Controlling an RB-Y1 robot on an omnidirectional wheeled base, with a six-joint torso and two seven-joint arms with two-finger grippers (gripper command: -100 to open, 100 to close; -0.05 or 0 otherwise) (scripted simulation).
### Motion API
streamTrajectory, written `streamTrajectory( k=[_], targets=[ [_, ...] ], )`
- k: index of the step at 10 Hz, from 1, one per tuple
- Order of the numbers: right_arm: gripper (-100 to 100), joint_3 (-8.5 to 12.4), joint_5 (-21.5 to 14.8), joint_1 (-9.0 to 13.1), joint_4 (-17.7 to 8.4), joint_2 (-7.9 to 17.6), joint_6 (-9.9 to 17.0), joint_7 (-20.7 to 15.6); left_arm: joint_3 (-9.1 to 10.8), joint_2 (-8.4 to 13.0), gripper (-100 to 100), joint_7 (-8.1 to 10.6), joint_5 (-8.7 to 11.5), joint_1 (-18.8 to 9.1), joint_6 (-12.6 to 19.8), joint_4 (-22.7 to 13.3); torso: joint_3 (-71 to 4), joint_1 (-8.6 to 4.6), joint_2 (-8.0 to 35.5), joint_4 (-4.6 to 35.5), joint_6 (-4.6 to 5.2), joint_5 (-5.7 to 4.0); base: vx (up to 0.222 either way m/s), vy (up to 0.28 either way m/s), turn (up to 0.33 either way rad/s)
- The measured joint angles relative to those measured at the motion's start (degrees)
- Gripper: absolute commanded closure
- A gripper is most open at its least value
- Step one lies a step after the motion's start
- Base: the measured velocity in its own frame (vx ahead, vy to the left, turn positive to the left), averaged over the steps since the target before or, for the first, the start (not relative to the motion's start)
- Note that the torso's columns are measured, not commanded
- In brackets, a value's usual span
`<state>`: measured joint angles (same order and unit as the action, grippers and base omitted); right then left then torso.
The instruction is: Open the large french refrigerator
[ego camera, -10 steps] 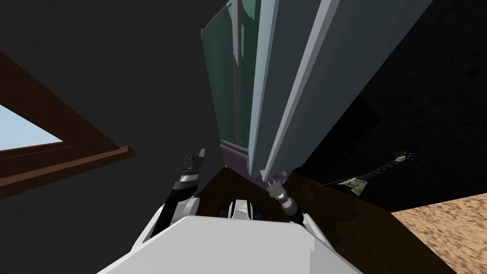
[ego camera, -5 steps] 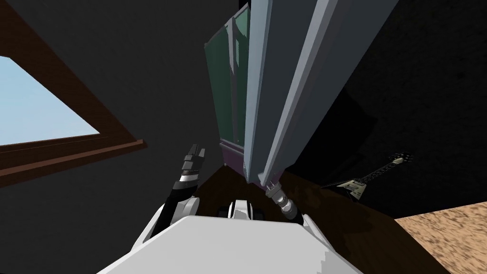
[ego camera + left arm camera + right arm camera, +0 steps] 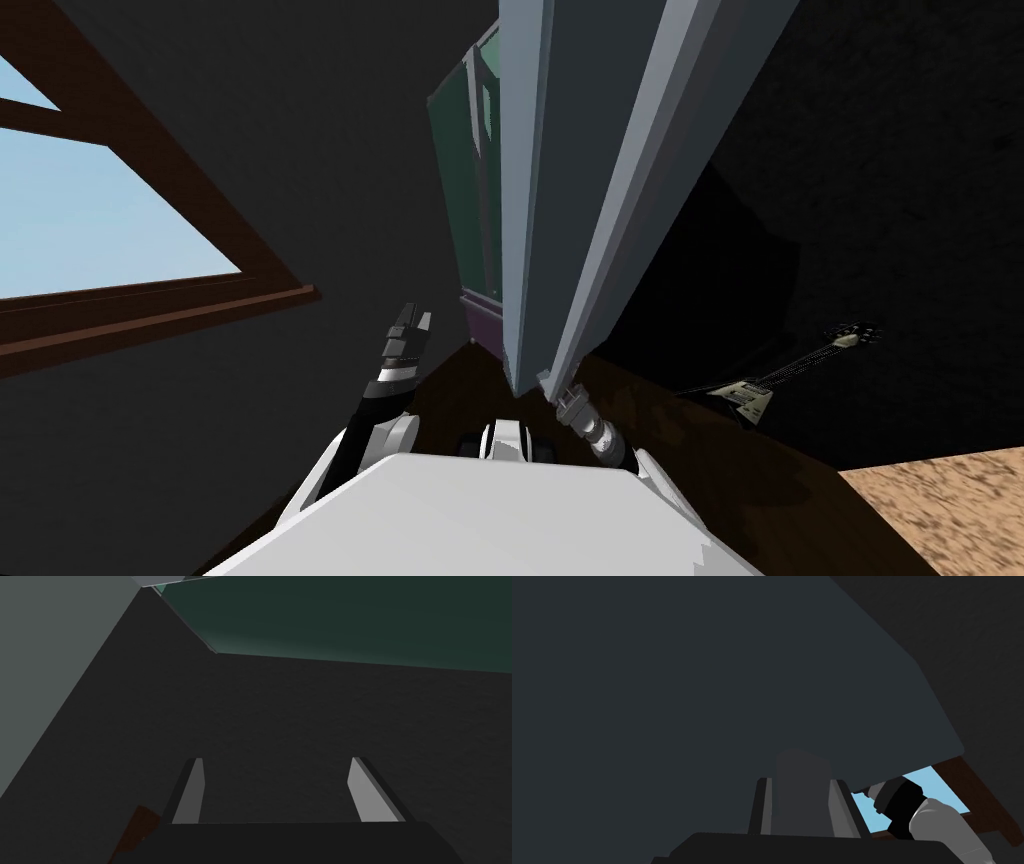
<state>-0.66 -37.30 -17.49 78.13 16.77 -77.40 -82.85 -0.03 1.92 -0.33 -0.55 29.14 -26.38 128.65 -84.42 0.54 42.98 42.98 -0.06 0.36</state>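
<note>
Left of the refrigerator [image 3: 620, 150]: brown-framed window [image 3: 100, 230] in a dark wall; my left gripper [image 3: 276, 760], fingers spread, gripping nothing. At the lower end of its grey door [image 3: 590, 220]: my right gripper [image 3: 801, 783], clamped on the door handle [image 3: 802, 763]. Right of the refrigerator: guitar [image 3: 750, 392], dark wood floor [image 3: 700, 470], tan rug [image 3: 950, 500].

Tall grey refrigerator [image 3: 590, 150], door ajar, green second door.

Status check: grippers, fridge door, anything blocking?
Right gripper shut on handle. Left gripper open, idle. Fridge door partly open, green second door showing. Nothing seen in its path; guitar off to the right.
</note>
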Motion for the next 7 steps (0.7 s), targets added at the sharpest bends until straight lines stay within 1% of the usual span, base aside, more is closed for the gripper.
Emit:
streamTrajectory(
  k=[1, 2, 3, 4, 5, 6, 7],
  targets=[
    [-100, -0.5, -0.2, 0.2, 0.0, 0.3, -0.7, 0.3, 0.00, 0.0, 0, 0.00, 0.0, 0.0, 0.0, 0.0, 0.1, 0.05, 0.1, 0.0, -0.07, 0.00, -0.064, -0.155, -0.086],
    [-100, -1.5, -1.1, 1.6, 0.0, -0.9, 0.6, 0.7, 0.00, 0.0, 0, 0.00, 0.0, 0.0, 0.0, 0.0, 0.1, -0.03, -0.1, -0.3, 0.00, -0.12, -0.087, -0.140, -0.241],
    [-100, -2.7, -2.3, 2.8, -0.1, -2.6, 2.5, 0.9, 0.00, 0.0, 0, 0.00, 0.0, 0.0, 0.0, 0.0, 0.0, -0.31, -0.4, -0.5, 0.07, -0.26, -0.076, -0.087, -0.049],
    [-100, -3.3, -2.9, 4.1, -0.6, -3.4, 3.7, 1.0, -0.01, 0.0, 0, 0.00, 0.0, 0.0, 0.0, 0.0, -0.2, -0.36, -0.7, -0.7, 0.02, -0.31, -0.083, -0.089, -0.090],
    [-100, -4.0, -3.6, 5.9, -2.2, -4.6, 4.6, 0.8, 0.00, 0.0, 0, 0.00, 0.0, 0.0, 0.0, 0.0, -0.2, -0.44, -0.8, -0.7, -0.01, -0.36, -0.061, -0.076, -0.048],
    [-100, -4.6, -4.1, 7.0, -2.3, -5.2, 5.8, 1.2, -0.01, 0.0, 0, 0.00, 0.0, 0.0, 0.0, 0.0, -0.3, -0.37, -0.9, -0.7, -0.03, -0.31, -0.056, -0.104, -0.109],
    [-100, -5.5, -5.1, 9.2, -3.6, -6.5, 7.1, 1.3, 0.00, 0.0, 0, 0.00, 0.0, 0.0, 0.0, 0.0, -0.3, -0.44, -0.9, -0.6, -0.04, -0.30, -0.072, -0.152, -0.156]
  ],
)
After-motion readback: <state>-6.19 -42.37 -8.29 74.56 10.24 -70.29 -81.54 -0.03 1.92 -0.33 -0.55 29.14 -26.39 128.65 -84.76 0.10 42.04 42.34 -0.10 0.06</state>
